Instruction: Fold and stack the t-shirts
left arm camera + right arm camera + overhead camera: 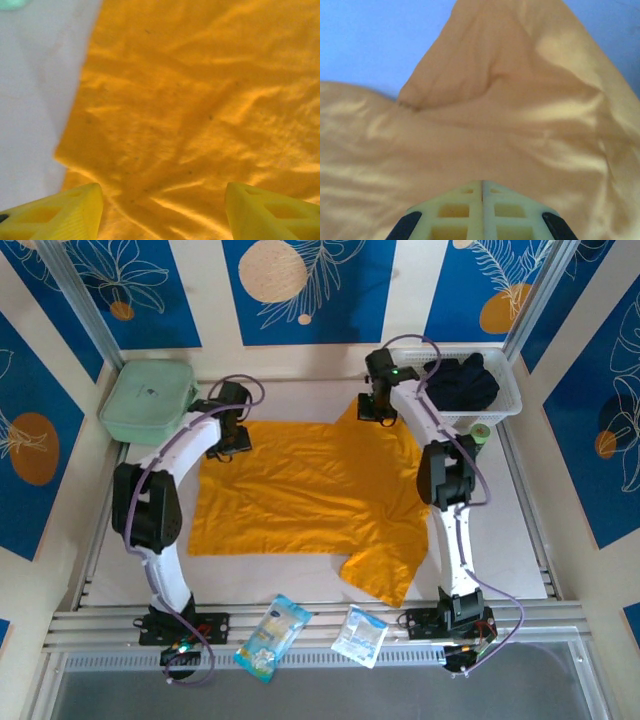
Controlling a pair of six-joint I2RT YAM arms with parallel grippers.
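A bright orange-yellow t-shirt [300, 490] lies spread on the white table, one sleeve pointing toward the near right. My left gripper [232, 437] hovers over the shirt's far left corner. In the left wrist view this gripper [162, 212] is open, its yellow fingers [55, 212] wide apart over wrinkled shirt cloth [200, 100]. My right gripper [375, 410] is at the shirt's far right corner, where the cloth rises to a peak. In the right wrist view its fingertips [482, 187] are pressed together on the orange cloth [510, 100].
A mint-green zip case [148, 400] sits at the back left, its corner [10, 4] showing in the left wrist view. At the back right, a white basket [505, 405] holds dark clothes [460, 380], with a green roll [481, 432] beside it. Two packets [272, 637] [359, 636] lie at the front edge.
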